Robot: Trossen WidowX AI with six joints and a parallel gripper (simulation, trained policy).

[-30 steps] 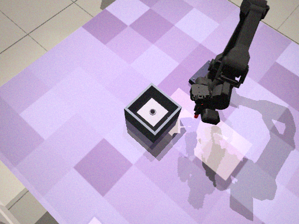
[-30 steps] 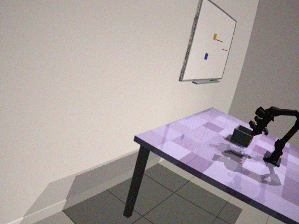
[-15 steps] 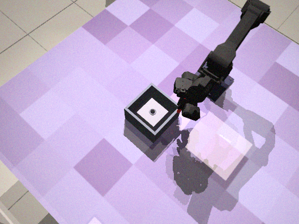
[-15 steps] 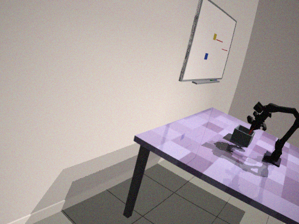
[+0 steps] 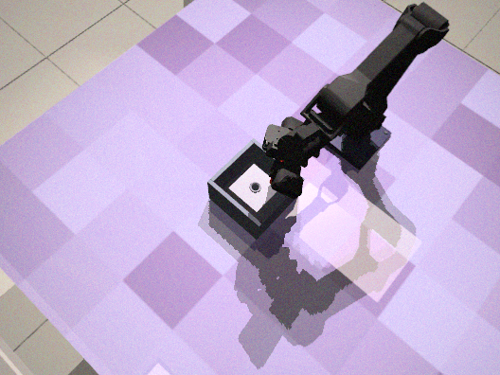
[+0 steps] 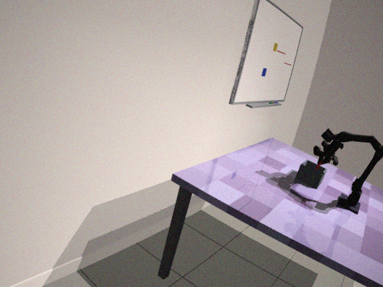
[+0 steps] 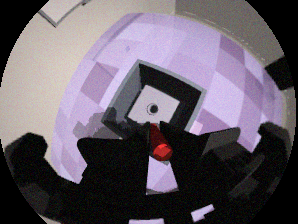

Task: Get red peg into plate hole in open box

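Open dark box (image 5: 234, 205) (image 6: 310, 175) (image 7: 120, 102), white holed plate (image 5: 246, 189) (image 7: 142, 104) at its bottom, gripper (image 5: 279, 171) (image 6: 320, 163) (image 7: 154, 124) at plate's three o'clock in top view, fingers nearly closed, gripping red peg (image 5: 271, 181) (image 6: 318, 166) (image 7: 161, 147).

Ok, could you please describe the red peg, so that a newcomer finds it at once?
On the purple table stands a dark open box. At its edge, the black end effector grips the peg: a red cylinder, the only red thing beside the box.

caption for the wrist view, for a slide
Red peg gripped in the hand, with the open box and its holed white plate beyond.
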